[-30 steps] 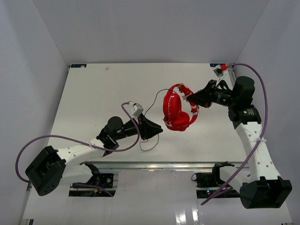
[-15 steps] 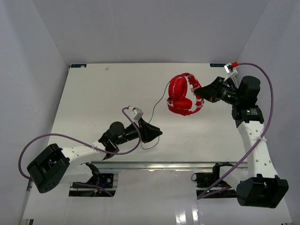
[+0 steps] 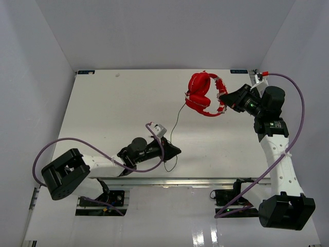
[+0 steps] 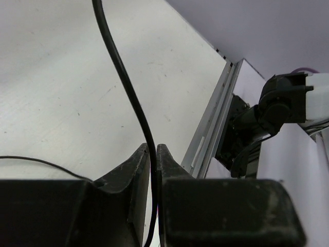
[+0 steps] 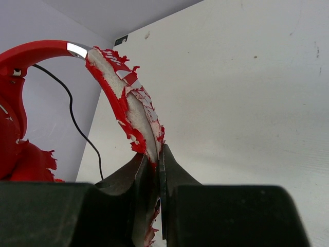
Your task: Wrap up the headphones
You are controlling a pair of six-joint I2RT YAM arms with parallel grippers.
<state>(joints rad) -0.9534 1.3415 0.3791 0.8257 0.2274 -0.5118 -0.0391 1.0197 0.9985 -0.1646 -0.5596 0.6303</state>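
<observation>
The red headphones (image 3: 201,92) hang in the air at the table's far right, held by their peeling red-and-white headband (image 5: 134,116). My right gripper (image 3: 226,99) is shut on that headband (image 3: 220,95); in the right wrist view the band runs up out of the gripper (image 5: 156,154). The thin black cable (image 3: 175,117) drops from the cups to my left gripper (image 3: 177,150), low near the table's front edge. The left gripper (image 4: 152,150) is shut on the cable (image 4: 123,77), which passes between its tips. A short loop of cable (image 3: 170,165) lies on the table in front of it.
The white table (image 3: 113,108) is walled in by grey panels at the sides and back. A metal rail (image 3: 169,180) runs along the front edge, also in the left wrist view (image 4: 213,134). Purple robot cables (image 3: 51,149) loop beside each arm.
My right gripper has carried the headphones farther back-right while turning them. My left gripper has moved down with the cable, which now runs longer between them.
</observation>
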